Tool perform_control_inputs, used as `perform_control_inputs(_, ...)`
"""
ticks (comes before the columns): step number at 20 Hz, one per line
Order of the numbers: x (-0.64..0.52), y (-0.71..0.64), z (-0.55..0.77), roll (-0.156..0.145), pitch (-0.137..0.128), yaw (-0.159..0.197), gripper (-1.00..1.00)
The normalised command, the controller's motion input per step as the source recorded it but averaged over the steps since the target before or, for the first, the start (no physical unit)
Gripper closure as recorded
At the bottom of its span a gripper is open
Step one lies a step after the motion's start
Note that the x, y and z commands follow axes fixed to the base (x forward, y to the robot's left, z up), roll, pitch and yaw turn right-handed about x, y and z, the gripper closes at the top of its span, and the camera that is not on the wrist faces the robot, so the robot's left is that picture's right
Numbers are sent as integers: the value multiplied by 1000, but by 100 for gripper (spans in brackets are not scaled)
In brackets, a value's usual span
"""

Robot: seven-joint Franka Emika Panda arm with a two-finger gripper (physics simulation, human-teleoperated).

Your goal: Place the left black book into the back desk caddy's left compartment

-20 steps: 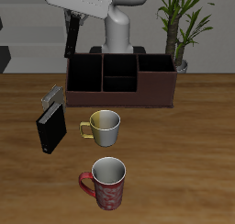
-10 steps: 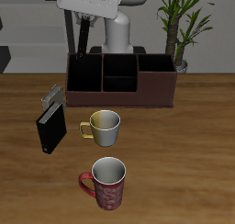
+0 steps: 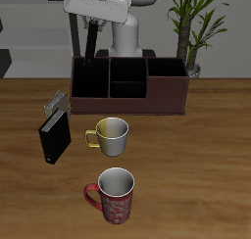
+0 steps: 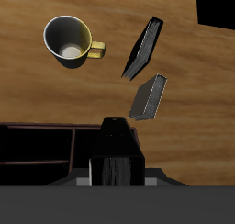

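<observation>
Gripper (image 3: 90, 35) is hovering above the back desk caddy (image 3: 128, 84), clamping a black book (image 3: 89, 39) between its fingers over the left compartment (image 3: 90, 78). Two more books (image 3: 56, 130) are lying on the table (image 3: 196, 174).

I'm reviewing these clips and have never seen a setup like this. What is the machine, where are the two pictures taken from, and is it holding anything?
These are simulator renders. A white robot arm stands behind a wooden table; its gripper hangs high above the caddy, a dark wooden box with compartments. One picture looks on from the front, the other from a camera on the gripper looking down. On the table: a black book, a grey book, a yellowish mug and a red mug. The gripper holds nothing visible; whether it is open is unclear.
</observation>
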Motion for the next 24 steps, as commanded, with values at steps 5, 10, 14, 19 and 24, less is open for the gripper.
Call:
perform_control_inputs(5, -28, 57, -112, 10, 26, -6, 100)
perform_control_inputs(10, -71, 31, -25, 1, 9, -19, 100)
perform_control_inputs(14, -42, 18, -79, -8, 31, 1, 100)
perform_control_inputs(19, -20, 50, -120, 17, 31, -2, 100)
perform_control_inputs(24, -31, 81, -92, 19, 7, 19, 100)
